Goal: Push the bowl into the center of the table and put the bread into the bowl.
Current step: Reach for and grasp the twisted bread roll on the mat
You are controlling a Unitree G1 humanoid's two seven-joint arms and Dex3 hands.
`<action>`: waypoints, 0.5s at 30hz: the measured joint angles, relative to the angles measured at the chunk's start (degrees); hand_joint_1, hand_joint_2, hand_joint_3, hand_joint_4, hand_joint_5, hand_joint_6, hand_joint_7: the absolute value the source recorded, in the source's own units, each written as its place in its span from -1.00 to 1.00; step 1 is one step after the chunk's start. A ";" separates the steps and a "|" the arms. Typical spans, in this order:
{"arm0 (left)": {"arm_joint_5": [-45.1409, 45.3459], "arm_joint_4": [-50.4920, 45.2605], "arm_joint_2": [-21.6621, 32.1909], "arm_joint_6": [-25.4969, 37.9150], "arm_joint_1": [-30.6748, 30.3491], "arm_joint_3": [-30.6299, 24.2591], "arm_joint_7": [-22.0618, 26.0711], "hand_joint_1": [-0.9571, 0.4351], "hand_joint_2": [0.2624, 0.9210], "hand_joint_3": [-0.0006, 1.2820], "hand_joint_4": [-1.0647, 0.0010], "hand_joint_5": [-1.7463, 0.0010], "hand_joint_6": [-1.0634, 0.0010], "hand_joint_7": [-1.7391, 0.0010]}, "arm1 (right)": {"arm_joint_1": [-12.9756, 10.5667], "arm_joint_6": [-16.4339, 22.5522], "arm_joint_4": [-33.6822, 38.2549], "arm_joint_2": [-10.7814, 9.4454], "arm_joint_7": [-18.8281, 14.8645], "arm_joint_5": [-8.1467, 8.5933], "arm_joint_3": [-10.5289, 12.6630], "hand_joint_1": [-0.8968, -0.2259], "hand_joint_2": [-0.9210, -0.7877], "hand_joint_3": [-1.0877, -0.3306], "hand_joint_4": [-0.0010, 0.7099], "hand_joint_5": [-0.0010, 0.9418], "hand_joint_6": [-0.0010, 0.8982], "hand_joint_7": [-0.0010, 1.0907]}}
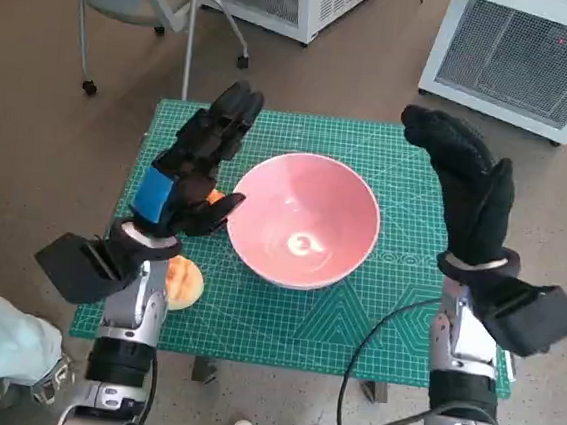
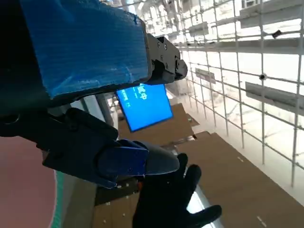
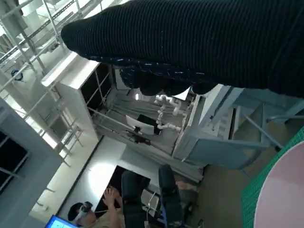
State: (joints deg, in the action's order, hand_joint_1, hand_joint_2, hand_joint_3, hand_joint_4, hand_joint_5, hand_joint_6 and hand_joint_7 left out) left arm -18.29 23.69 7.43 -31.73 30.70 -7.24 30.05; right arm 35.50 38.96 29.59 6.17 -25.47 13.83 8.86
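Head view: pink bowl [image 1: 304, 220] sits upright on the green cutting mat [image 1: 283, 323] covering the worktop, close to the middle, perhaps slightly toward my left. Bowl interior holds nothing; only a light reflection shows at its bottom.

Bread [image 1: 184, 283]: a pale orange-tan roll on the mat, near my left corner of the worktop, just beside my left forearm and partly hidden by it. It lies on the near-left side of the bowl, apart from the rim. A small orange patch shows between my left hand and the bowl; I cannot tell what it is.

My left hand [image 1: 200, 164] hangs just beside the bowl's left rim, fingers extended away from me, thumb toward the bowl, holding nothing. Contact with the rim: none. My right hand [image 1: 464, 180] is raised on the bowl's right side, apart from it, fingers together, also empty.

Key relation: bread lies behind and below my left hand, toward my body, far nearer the left hand than the right. Judgement: bowl looks roughly placed; bread pickup falls to the left hand, which would need to draw back toward me and drop down. Roll looks roundish, no clear long axis.

Wrist views show mostly room, with my hands and an edge of the bowl and mat; no use for bread.
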 measured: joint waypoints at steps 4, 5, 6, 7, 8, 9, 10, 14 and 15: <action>-0.04 -0.13 0.29 -0.11 0.05 -0.06 0.64 -0.51 1.00 -0.52 0.64 0.99 0.45 0.97 | -0.19 -0.07 -0.34 -0.02 0.12 -0.02 -0.24 -0.50 -1.00 -0.07 -0.63 -1.00 -1.00 -0.03; -0.03 -0.15 0.46 -0.19 0.05 -0.09 0.74 -0.51 1.00 -0.52 0.64 1.00 0.45 0.97 | -0.23 -0.09 -0.43 -0.03 0.18 -0.03 -0.29 -0.50 -1.00 -0.07 -0.63 -0.99 -1.00 -0.03; 0.03 -0.16 0.76 -0.39 0.05 -0.12 0.84 -0.51 1.00 -0.52 0.64 1.00 0.45 0.97 | -0.28 -0.12 -0.56 -0.04 0.26 -0.03 -0.36 -0.50 -1.00 -0.07 -0.63 -0.99 -1.00 -0.03; 0.10 -0.16 0.96 -0.57 0.05 -0.14 0.88 -0.51 1.00 -0.52 0.64 1.00 0.45 0.97 | -0.31 -0.16 -0.65 -0.06 0.30 -0.03 -0.39 -0.50 -1.00 -0.07 -0.63 -0.99 -1.00 -0.02; 0.41 -0.15 1.44 -0.95 0.05 -0.24 0.91 -0.51 1.00 -0.52 0.64 1.00 0.45 0.97 | -0.40 -0.29 -0.84 -0.08 0.40 -0.03 -0.47 -0.50 -1.00 -0.07 -0.62 -0.99 -1.00 -0.02; 1.04 -0.13 2.01 -1.63 0.05 -0.33 0.86 -0.51 1.00 -0.52 0.65 1.00 0.45 0.97 | -0.48 -0.45 -1.06 -0.11 0.55 -0.03 -0.57 -0.50 -1.00 -0.07 -0.62 -0.99 -1.00 -0.02; 1.98 -0.10 2.69 -2.41 0.05 -0.43 0.78 -0.49 1.00 -0.53 0.65 1.00 0.46 0.98 | -0.57 -0.54 -1.26 -0.14 0.67 -0.05 -0.65 -0.49 -1.00 -0.07 -0.61 -0.99 -1.00 -0.02; 9.16 1.52 7.95 -7.28 0.58 -0.95 -0.76 -0.41 1.00 -0.68 0.69 1.00 0.52 0.99 | -0.85 -1.17 -2.52 -0.30 1.34 -0.28 -1.21 -0.49 -1.00 -0.07 -0.59 -0.98 -1.00 -0.02; 11.17 2.26 9.66 -8.18 0.88 -1.14 -1.37 -0.39 1.00 -0.71 0.70 1.00 0.53 0.99 | -0.90 -1.27 -2.83 -0.34 1.53 -0.41 -1.35 -0.48 -1.00 -0.07 -0.58 -0.98 -1.00 -0.02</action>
State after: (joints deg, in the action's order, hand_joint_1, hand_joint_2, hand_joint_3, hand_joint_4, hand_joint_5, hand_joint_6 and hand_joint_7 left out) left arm -7.12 25.95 17.09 -39.92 31.57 -8.38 28.68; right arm 34.60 37.70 26.76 5.83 -23.94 13.42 7.51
